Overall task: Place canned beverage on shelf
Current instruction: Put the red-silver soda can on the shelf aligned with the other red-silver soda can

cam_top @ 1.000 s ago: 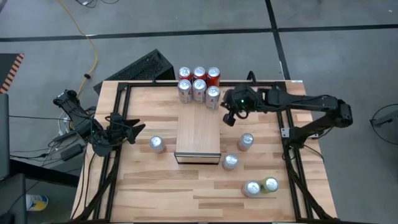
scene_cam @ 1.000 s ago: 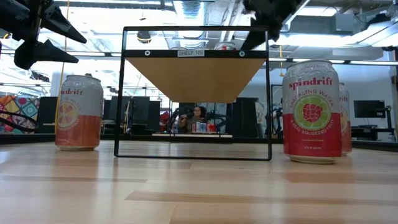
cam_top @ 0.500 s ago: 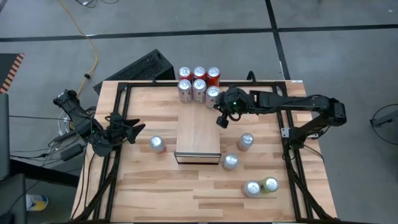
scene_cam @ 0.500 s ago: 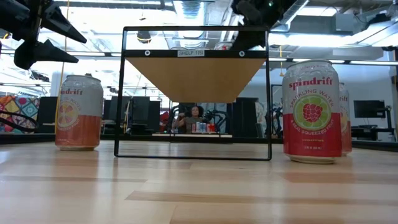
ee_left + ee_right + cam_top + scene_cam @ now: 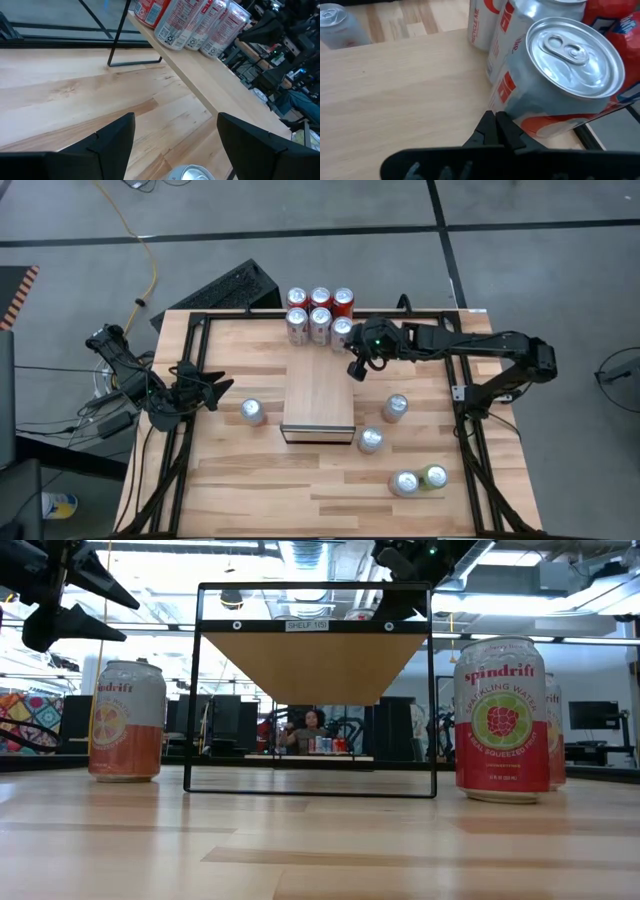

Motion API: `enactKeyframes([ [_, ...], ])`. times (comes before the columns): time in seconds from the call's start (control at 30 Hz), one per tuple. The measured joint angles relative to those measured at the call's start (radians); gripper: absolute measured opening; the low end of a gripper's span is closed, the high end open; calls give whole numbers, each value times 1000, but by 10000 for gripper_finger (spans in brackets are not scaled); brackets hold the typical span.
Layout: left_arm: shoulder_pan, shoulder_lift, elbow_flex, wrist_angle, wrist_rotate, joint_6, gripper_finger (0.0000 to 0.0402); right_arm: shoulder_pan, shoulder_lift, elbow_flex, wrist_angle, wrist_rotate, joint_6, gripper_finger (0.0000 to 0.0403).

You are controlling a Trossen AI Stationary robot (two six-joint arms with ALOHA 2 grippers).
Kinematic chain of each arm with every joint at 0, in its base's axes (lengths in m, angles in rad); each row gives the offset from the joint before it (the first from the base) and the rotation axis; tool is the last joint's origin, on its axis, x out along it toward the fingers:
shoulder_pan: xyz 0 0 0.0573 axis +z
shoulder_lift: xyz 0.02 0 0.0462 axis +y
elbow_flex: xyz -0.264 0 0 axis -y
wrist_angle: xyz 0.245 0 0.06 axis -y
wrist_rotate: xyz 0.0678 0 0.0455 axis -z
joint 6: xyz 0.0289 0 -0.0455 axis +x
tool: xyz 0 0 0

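Over the shelf rear corner, right pincer pinched closed (empty) beside a can, left pincer spread, empty.

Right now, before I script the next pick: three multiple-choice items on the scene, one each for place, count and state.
1. Where is the right gripper?
A) by the far right corner of the shelf, next to the can cluster
B) under the shelf
C) out of view

2. How many cans are in the can cluster?
A) four
B) six
C) eight

3. How do the right gripper's fingers stand?
A) wide open
B) shut on a can
C) shut, holding nothing

Answers:
1 A: the high view shows it at that corner.
2 B: two rows of three.
3 C: the right wrist view shows the tips together beside a can.
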Motion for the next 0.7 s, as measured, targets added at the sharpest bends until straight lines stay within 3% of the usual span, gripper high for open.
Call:
enactKeyframes([
  [0.23,0,0,0,0,0,0,270,-1,0,0,-2,50,27,0],
  [0.7,0,0,0,-1,0,16,270,33,0,0,48,41,-7,0],
])
